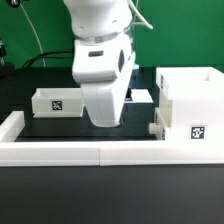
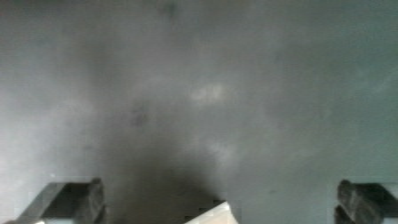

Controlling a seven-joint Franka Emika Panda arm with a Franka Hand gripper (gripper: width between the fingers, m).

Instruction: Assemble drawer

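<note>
The drawer's big open-fronted box housing (image 1: 190, 112) stands at the exterior view's right, tag facing front. One small open-top tray (image 1: 57, 101) sits at the left. A flat white sheet with printed tags shows partly behind my arm. My gripper (image 1: 105, 120) hangs low over the dark table between the tray and the housing; its fingertips are hidden there. In the wrist view my gripper (image 2: 221, 206) is open and empty, with its fingers (image 2: 71, 200) wide apart. A white corner (image 2: 217, 216) of some part pokes in between them; I cannot tell which part.
A long low white border wall (image 1: 100, 153) runs along the front and turns back at the left (image 1: 12, 126). A small white block (image 1: 157, 129) sits against the housing's lower left. Cables hang behind the arm.
</note>
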